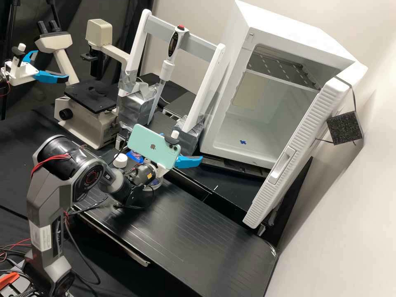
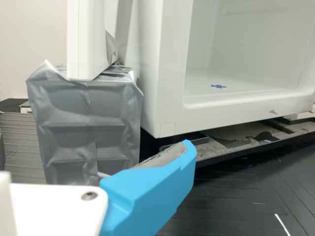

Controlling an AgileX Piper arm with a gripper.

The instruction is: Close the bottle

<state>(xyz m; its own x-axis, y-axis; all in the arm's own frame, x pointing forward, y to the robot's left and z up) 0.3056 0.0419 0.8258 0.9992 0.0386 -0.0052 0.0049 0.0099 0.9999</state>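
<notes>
Blue fingers stood apart, empty, while the white cap looked light, stiff and perhaps slippery, best pinched by its sides.

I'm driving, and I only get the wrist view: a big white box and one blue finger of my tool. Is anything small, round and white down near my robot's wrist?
Observer: Yes, a white round thing, maybe a cap, sits close to the wrist.
Driver: Cool! What's my robot carrying up on top there?
Observer: It has a mint-green phone mounted on it.
Driver: Does the big white box have a door?
Observer: Yes, its ribbed door stands swung open.
</notes>
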